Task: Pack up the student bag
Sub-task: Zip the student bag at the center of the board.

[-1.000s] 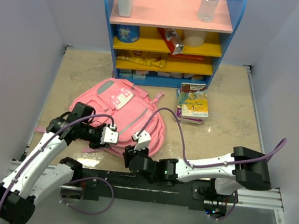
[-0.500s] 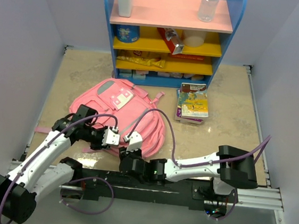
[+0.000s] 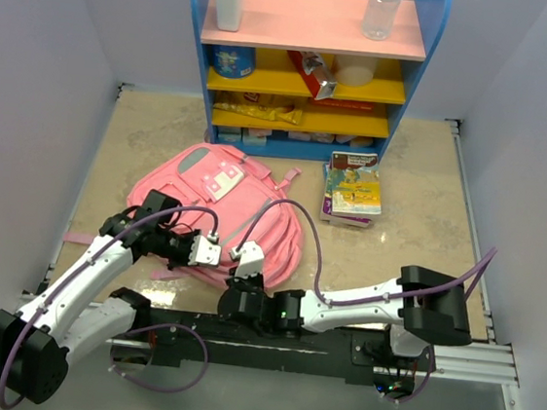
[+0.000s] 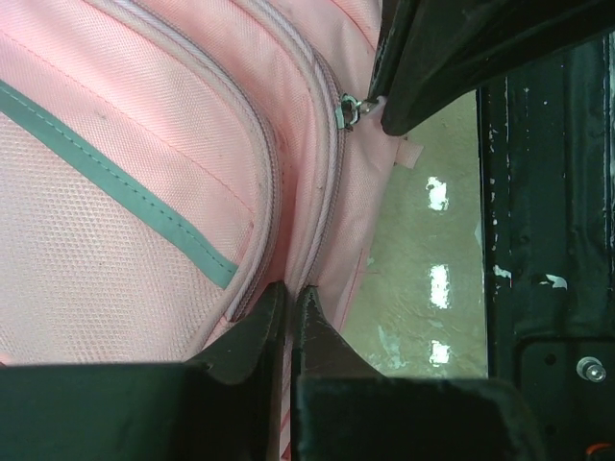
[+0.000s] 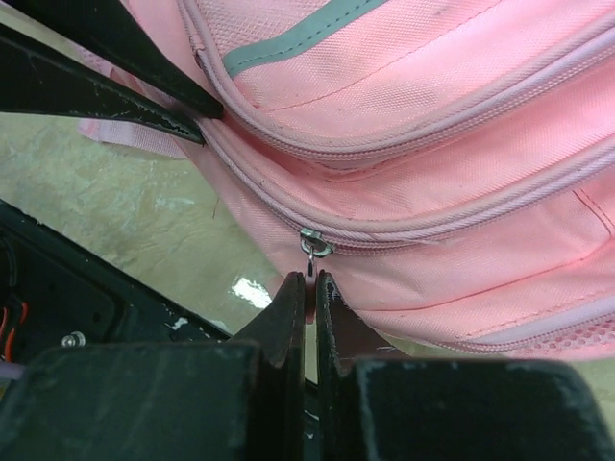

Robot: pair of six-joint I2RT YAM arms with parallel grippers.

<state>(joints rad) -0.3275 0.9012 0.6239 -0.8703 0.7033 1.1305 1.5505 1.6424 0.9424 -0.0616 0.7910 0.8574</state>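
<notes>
Bag (image 3: pixel 233 215): at its 6 o'clock edge both grippers have just clamped. The left gripper (image 4: pixel 288 293) pinches the zip seam and the right gripper (image 5: pixel 309 280) grips the zip pull (image 5: pixel 311 245), so unzipping can likely begin.

student bag (image 3: pixel 239 211) | pink bkpk, grey strip | lying flat, front up | zips shut

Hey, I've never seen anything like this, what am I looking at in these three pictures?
Two white robot arms are bolted to the near edge of a table. The wide picture comes from a camera above and behind them; the two close-ups come from cameras on the wrists. On the table lie a pink student bag and some books, before a colourful shelf. The left claw is pinched shut on the bag's edge beside a zip; the right claw is shut on a zip pull.
</notes>
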